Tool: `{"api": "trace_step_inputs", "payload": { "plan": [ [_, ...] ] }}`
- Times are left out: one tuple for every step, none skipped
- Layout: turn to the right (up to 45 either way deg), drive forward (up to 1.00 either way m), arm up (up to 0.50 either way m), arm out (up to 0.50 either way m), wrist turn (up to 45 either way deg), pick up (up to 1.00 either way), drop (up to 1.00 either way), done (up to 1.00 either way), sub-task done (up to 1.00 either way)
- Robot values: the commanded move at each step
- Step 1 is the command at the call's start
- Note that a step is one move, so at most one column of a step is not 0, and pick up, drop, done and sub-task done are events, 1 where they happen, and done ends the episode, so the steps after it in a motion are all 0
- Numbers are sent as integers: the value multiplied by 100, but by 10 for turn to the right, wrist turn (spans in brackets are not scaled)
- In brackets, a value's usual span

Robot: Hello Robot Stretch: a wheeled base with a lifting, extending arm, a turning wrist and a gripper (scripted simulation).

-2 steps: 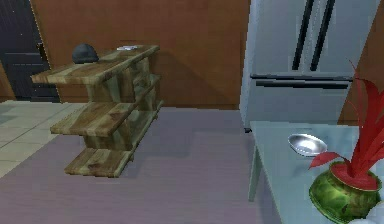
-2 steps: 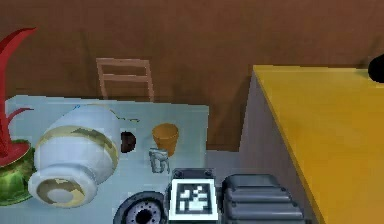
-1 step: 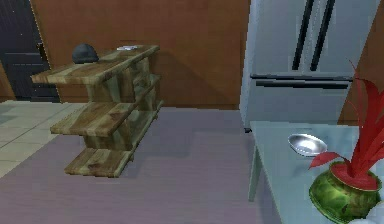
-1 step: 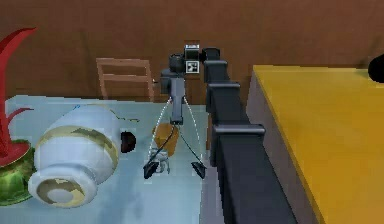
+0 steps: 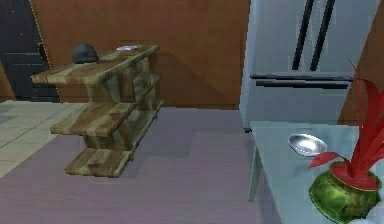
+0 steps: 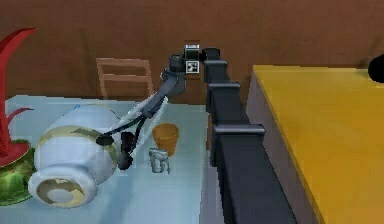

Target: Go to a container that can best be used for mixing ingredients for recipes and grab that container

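The forward view shows a silver bowl [image 5: 308,145] on the table [image 5: 277,175]. The arm side view has a white vase [image 6: 70,160] at the jaws; I cannot tell whether they hold anything.

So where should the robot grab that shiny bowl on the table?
Probably by its thin rim, coming from above. The bowl sits upright, shallow and wide, so its sloping sides offer little to grip. The rim toward the forward view's left looks best: the potted plant stands close on the other side.

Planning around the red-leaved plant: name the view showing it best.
Forward view: the plant shows its green pot and red leaves. The arm side view catches a leaf and a pot sliver at its left edge.
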Motion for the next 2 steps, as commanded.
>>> {"api": "trace_step_inputs", "payload": {
  "plan": [
    [0, 0, 0, 0, 450, 0, 0, 0, 0],
    [0, 0, 0, 0, 450, 0, 0, 0, 0]
  ]
}}
